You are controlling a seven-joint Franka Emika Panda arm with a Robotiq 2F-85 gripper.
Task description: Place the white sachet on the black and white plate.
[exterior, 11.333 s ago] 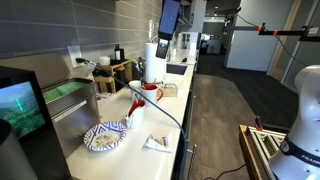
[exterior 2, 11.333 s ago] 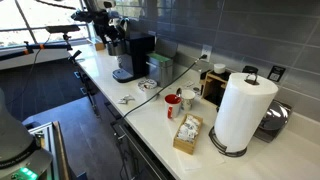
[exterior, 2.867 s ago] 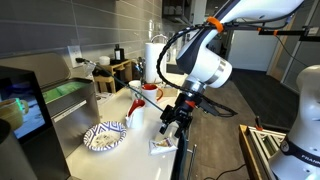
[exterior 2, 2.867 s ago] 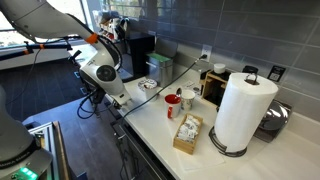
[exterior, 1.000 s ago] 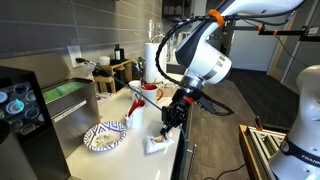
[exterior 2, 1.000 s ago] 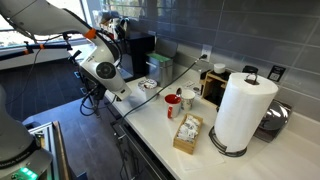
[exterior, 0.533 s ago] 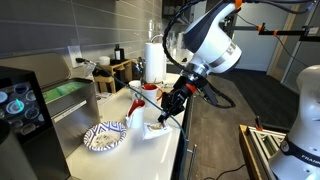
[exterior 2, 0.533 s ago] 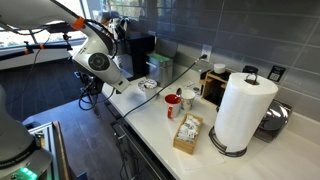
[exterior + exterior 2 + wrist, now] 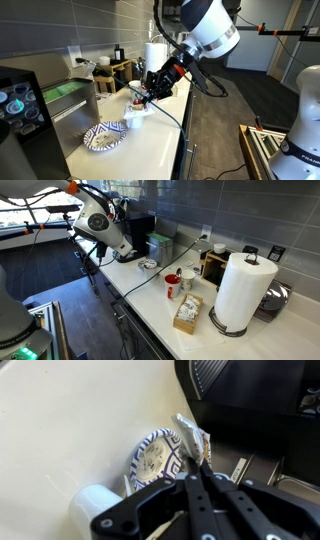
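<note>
- White cup (image 9: pixel 95 510) sits just beside the black and white plate (image 9: pixel 150 460) on the pale counter (image 9: pixel 60 430).
- Gripper (image 9: pixel 197 462), fingers nearly together, pinches the white sachet (image 9: pixel 190 433), lifted over the plate's edge in the wrist view.

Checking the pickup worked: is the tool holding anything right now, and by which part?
Yes: the tool pinches the white sachet by one end, the rest sticking out.
</note>
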